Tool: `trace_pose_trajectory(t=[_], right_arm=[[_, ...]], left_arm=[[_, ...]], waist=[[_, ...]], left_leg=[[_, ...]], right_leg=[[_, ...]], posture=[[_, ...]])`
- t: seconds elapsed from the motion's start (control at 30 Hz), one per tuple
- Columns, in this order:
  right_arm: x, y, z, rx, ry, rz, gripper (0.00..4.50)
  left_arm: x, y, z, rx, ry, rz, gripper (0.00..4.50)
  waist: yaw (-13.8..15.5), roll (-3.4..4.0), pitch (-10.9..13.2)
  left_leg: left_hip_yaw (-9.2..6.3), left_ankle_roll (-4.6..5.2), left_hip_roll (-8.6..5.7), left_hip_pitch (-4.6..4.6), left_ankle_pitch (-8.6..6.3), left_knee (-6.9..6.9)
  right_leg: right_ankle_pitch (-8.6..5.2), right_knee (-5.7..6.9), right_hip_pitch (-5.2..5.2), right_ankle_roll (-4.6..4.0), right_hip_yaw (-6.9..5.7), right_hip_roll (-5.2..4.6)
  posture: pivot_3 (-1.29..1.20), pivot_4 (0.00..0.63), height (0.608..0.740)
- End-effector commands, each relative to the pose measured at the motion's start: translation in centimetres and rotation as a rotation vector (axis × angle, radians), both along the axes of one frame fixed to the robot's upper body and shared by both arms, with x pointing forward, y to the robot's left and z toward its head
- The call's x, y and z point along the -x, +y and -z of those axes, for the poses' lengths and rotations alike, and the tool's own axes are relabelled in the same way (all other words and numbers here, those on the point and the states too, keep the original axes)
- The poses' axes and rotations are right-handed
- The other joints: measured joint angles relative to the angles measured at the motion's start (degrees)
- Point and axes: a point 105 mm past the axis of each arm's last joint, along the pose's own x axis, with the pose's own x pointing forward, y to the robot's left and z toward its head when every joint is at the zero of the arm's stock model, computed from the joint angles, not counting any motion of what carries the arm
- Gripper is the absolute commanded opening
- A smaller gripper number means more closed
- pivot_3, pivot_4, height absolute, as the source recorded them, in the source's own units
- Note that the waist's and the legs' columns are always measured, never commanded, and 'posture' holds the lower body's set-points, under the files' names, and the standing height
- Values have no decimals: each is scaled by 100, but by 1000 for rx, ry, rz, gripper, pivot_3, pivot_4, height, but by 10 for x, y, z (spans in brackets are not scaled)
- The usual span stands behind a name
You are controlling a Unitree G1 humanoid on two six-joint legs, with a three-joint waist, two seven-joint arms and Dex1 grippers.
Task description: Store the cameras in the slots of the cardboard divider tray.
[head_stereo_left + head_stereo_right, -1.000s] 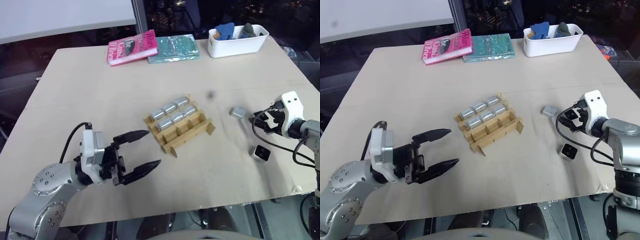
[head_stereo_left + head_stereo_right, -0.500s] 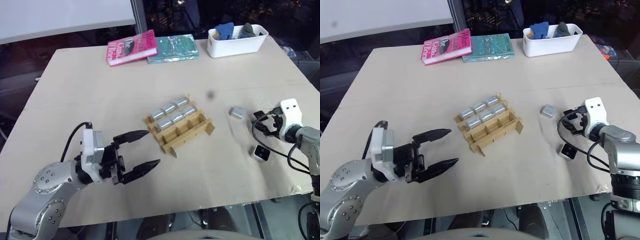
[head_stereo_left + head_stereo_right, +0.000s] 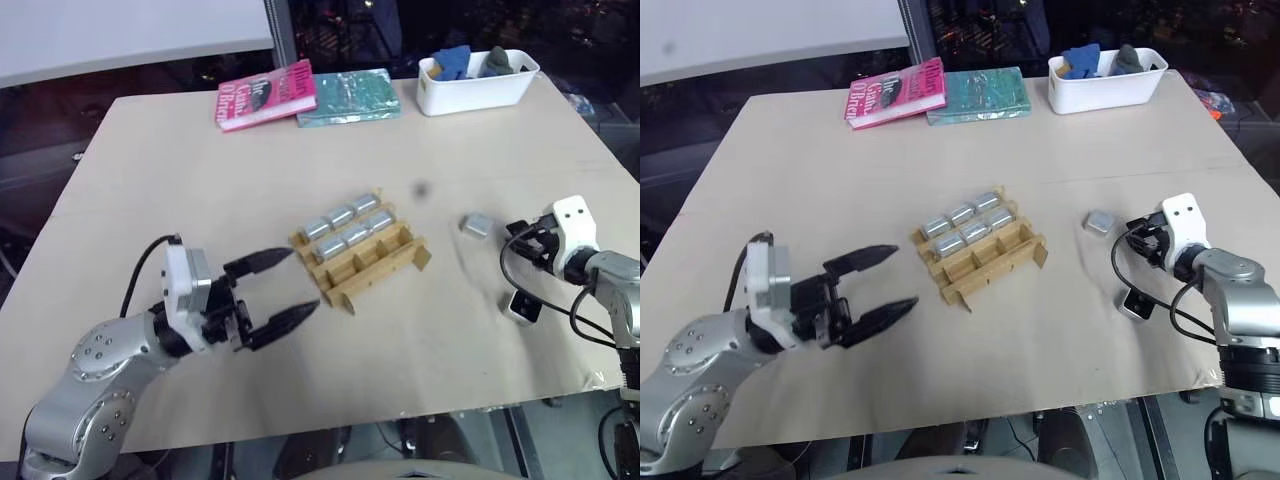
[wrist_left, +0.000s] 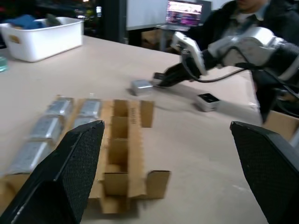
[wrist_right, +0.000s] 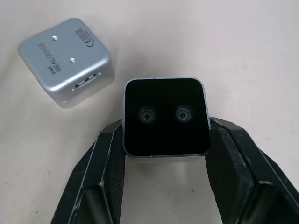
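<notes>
Right gripper (image 5: pixel 166 140) of mine clamps its fingers on a black-faced camera (image 5: pixel 166 116) near the table's (image 3: pixel 200 180) right edge; the half-filled cardboard divider tray (image 3: pixel 362 252) lies toward the table's middle, empty slots nearest me. Left gripper (image 3: pixel 270 292) hangs spread wide, empty.

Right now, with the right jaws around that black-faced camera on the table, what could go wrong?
The right jaws grip the black-faced silver camera only near one edge, so it may twist or slip on lifting. The second silver-grey camera lies close beside it; a swing could knock it.
</notes>
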Motion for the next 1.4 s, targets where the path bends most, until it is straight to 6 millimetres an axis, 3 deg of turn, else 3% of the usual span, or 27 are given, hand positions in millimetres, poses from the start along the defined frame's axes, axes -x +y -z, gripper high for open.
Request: trace_pose_trajectory(t=[0.03,0.2,0.37,0.53,0.97,1.0,1.03,1.23,1.27,1.4], right_arm=[[12,32,-56,148,-242,-212,1878],[56,119,-99,272,-484,-614,1878],[72,161,-110,245,-589,-730,1878],[84,187,-108,252,-640,-795,1878],[90,203,-113,206,-678,-799,1878],[90,204,-114,205,-679,-800,1880],[90,204,-114,203,-681,-801,1880],[94,208,-114,144,-647,-825,1880],[95,208,-113,131,-635,-830,1880],[94,207,-115,125,-639,-817,3759]], left_arm=[[-19,-3,-21,125,88,-61,4500],[-35,-28,-39,175,339,59,4500],[-51,-47,-34,209,534,110,4500],[-62,-69,-37,269,623,147,4500],[-59,-90,-43,312,714,194,4500],[-59,-91,-44,313,717,198,3973],[-60,-90,-42,314,725,199,3790],[-67,-77,-39,341,744,198,972],[-67,-76,-39,342,743,201,722],[-67,-72,-40,336,709,202,725]], waist=[[18,1,1],[-92,-5,1],[-148,-20,-3],[-109,-23,-3],[-112,-24,-3],[-112,-24,-3],[-111,-24,-3],[-118,-24,-3],[-118,-24,-3],[-114,-24,-3]], left_leg=[[-2,0,0,-1,0,2],[0,-1,1,-6,-1,47],[-1,-2,-3,10,-2,79],[-9,-4,-13,7,-1,82],[-9,-10,-14,-1,3,81],[-9,-10,-14,0,3,81],[-9,-10,-14,0,3,81],[-9,-10,-15,0,4,81],[-9,-10,-15,0,4,79],[-9,-10,-15,-1,4,79]], right_leg=[[0,2,0,0,-1,0],[-1,49,-9,3,-1,7],[-1,74,11,4,-8,9],[1,82,8,5,-7,0],[1,80,-2,5,1,1],[1,79,-2,5,2,1],[0,79,-3,5,1,2],[0,80,-3,5,-1,2],[0,79,-3,5,-1,3],[0,79,-3,5,0,1]], posture=[[0,150,740],[0,150,740],[0,150,740],[0,150,740],[0,150,740],[0,150,740],[0,150,740],[0,150,740],[0,150,740],[0,150,740]])
